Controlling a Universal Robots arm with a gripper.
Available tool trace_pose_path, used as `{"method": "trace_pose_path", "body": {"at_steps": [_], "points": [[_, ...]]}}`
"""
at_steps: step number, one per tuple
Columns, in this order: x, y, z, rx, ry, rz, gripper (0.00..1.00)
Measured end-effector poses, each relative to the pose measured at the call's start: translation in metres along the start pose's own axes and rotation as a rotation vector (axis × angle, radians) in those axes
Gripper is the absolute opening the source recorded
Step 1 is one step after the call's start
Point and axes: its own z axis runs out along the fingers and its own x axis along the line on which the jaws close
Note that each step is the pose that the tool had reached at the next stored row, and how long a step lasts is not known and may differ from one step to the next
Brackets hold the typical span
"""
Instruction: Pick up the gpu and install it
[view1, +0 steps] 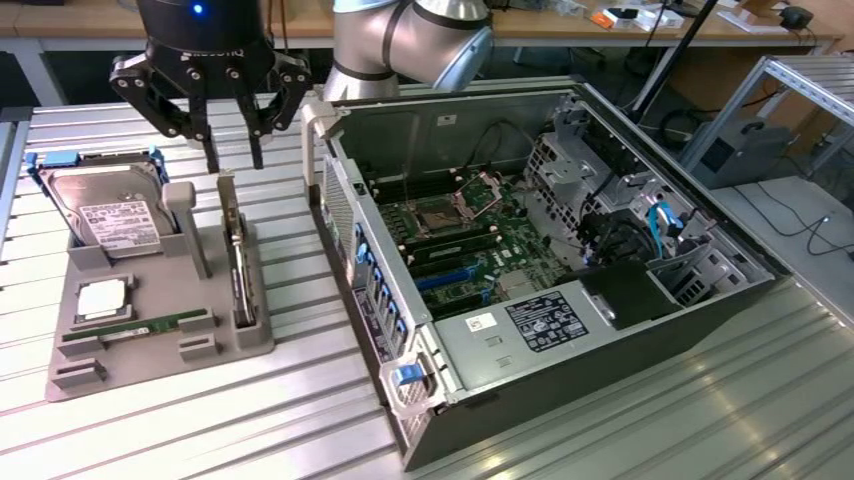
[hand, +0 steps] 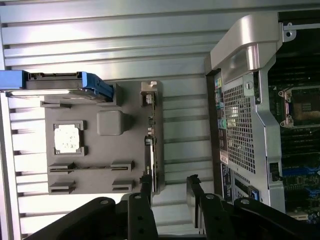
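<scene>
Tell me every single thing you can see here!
ribbed metal table: one, silver, under everything
grey plastic parts tray: one, grey, exterior view's left
silver hard drive with white label: one, silver in a blue frame, at the tray's back
square silver processor chip: one, silver, in the tray
narrow green memory stick: one, green, lying near the tray's front
thin black gpu card with silver bracket: one, black, standing on edge in the tray
open computer case: one, black and silver, exterior view's right
robot arm: one, silver-grey, behind the case
black gripper: one, black, fingers open, just above the gpu
</scene>
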Motion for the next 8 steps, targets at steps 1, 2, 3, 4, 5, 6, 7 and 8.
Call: {"method": "trace_pose_path", "body": {"at_steps": [1,2,3,4,5,6,7,8], "points": [[0.0000,0.0000,0.0000,0.0000,0.0000,0.000,0.42],[0.0000,0.0000,0.0000,0.0000,0.0000,0.000,0.42],[0.0000,0.0000,0.0000,0.0000,0.0000,0.000,0.42],[0.0000,0.0000,0.0000,0.0000,0.0000,0.000,0.42],[0.0001,0.0000,0.0001,0.0000,-0.0001,0.000,0.42],[0.0003,0.0000,0.0002,-0.0001,-0.0002,0.000,0.42],[0.0019,-0.0002,0.0006,0.0001,0.0000,0.000,0.42],[0.0031,-0.0003,0.0016,0.0000,-0.0001,0.000,0.42]]}}
